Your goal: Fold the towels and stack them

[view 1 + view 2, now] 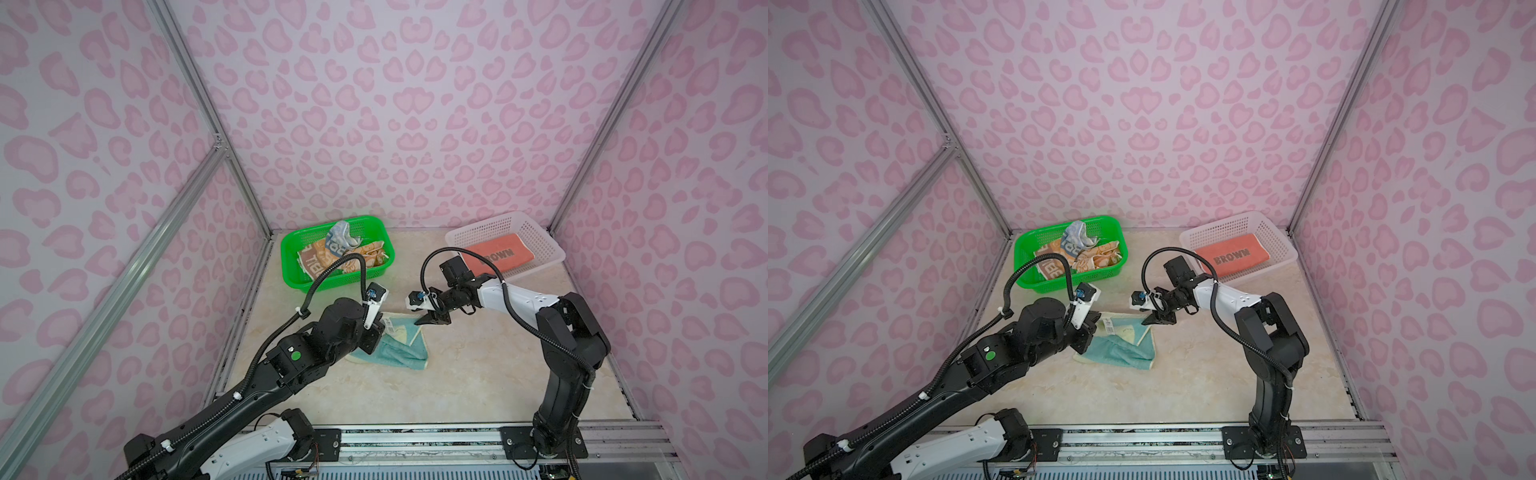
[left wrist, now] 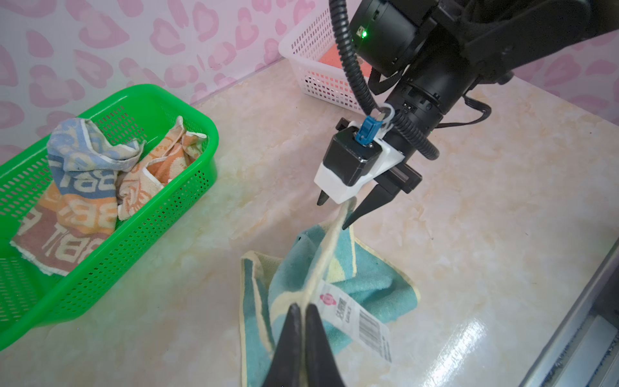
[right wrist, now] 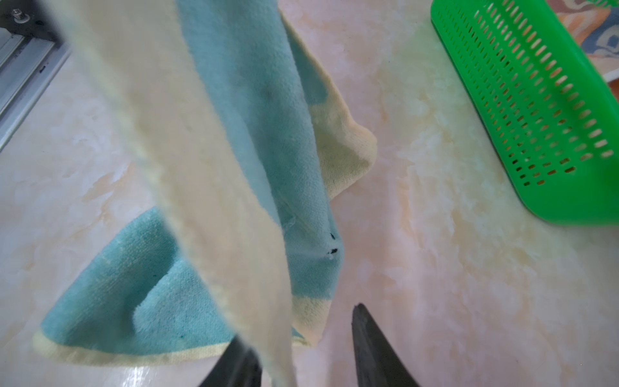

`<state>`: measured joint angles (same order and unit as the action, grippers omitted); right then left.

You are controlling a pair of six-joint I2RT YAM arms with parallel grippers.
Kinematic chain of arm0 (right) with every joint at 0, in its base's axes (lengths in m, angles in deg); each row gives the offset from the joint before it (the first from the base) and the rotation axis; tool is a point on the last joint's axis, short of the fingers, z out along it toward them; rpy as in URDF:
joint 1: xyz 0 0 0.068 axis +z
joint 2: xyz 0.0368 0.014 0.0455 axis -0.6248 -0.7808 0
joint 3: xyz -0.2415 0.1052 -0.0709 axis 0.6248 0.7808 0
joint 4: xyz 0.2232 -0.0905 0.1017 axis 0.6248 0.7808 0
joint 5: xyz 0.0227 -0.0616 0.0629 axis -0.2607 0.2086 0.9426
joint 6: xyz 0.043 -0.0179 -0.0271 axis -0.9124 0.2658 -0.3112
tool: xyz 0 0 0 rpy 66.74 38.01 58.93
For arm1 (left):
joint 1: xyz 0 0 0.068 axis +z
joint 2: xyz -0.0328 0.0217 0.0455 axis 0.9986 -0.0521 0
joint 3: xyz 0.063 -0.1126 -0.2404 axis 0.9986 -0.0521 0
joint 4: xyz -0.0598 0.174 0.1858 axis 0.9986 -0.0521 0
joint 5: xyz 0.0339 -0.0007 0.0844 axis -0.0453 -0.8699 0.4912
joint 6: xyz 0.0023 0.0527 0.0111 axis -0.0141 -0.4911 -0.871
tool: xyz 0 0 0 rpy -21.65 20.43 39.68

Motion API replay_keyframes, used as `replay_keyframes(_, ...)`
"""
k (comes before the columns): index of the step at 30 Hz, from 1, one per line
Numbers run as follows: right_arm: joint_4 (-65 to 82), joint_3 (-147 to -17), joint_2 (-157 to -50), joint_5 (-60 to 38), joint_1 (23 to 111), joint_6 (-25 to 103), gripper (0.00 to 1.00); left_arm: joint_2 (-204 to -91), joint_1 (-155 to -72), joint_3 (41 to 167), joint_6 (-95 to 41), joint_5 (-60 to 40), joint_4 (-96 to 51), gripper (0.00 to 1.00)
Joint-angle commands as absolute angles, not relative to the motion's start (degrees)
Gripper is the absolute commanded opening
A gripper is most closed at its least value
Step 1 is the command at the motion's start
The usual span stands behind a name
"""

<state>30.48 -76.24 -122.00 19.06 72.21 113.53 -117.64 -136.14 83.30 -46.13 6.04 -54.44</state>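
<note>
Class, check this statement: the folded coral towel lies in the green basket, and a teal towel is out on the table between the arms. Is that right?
One slip: the coral towel lies in the white basket, not the green basket, as both top views show. The teal towel is indeed out on the table between the arms.

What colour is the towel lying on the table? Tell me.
The towel is teal with a pale yellow border, clearest in the left wrist view.

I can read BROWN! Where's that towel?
The coral towel lies flat inside the white basket, at the back right corner of the table in both top views.
</note>
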Motion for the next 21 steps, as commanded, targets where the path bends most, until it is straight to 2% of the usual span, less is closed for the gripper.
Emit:
replay_keyframes(1, 32.2, -76.6, -123.0, 19.5, 72.7, 112.1, 0.41, -116.9, -136.0, 83.0, -46.5, 7.8, -54.2, 0.03)
replay_keyframes(11, 30.2, -75.4, -122.5, 20.5, 72.1, 109.1, 0.37, -115.7, -136.0, 82.8, -46.8, 10.5, -55.8, 0.03)
replay_keyframes(14, 30.3, -75.3, -122.2, 21.2, 71.9, 108.7, 0.33, -115.6, -136.0, 82.6, -46.9, 10.9, -55.7, 0.03)
replay_keyframes(16, 30.6, -75.3, -122.0, 21.6, 71.7, 108.8, 0.27, -115.8, -136.0, 82.6, -46.9, 11.0, -55.6, 0.03)
replay_keyframes(20, 32.4, -75.7, -121.7, 23.0, 71.3, 108.8, 0.0, -116.4, -136.0, 82.7, -46.9, 11.8, -55.8, 0.03)
replay_keyframes(21, 33.2, -75.9, -121.5, 23.2, 71.3, 108.7, 0.0, -116.6, -136.0, 82.7, -46.7, 12.3, -55.7, 0.03)
